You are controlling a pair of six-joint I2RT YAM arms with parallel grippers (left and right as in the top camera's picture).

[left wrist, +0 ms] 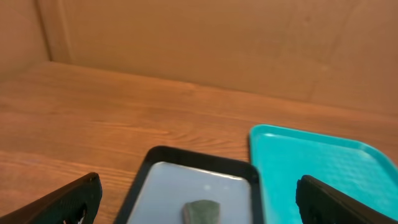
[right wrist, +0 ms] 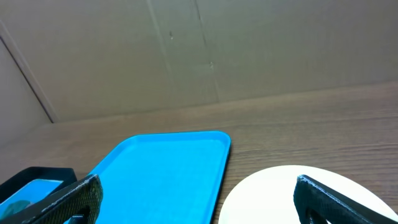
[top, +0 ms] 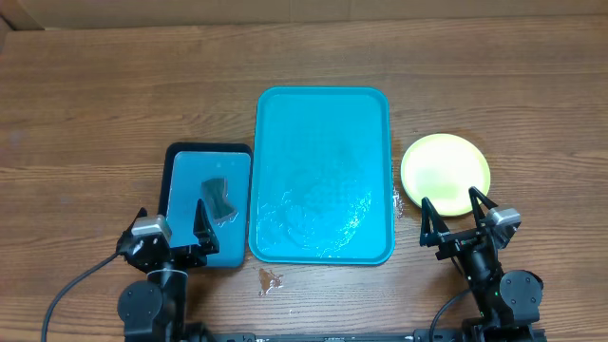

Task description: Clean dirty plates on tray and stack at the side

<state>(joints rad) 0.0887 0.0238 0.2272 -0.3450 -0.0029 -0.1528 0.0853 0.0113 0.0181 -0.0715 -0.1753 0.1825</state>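
Observation:
The large teal tray [top: 323, 114] lies in the middle of the table with nothing on it but wet streaks; it also shows in the left wrist view [left wrist: 323, 168] and the right wrist view [right wrist: 161, 174]. A yellow-green plate [top: 445, 172] sits on the table right of the tray, washed out to white in the right wrist view [right wrist: 273, 199]. I cannot tell whether other plates lie under it. My right gripper [top: 457, 218] is open and empty at the plate's near edge. My left gripper [top: 172, 226] is open and empty over the small tray's near end.
A smaller dark-rimmed blue tray [top: 185, 166] with a grey sponge [top: 218, 196] lies left of the teal tray; the sponge also shows in the left wrist view [left wrist: 201, 212]. A small wet spot [top: 270, 279] is on the table in front of the teal tray.

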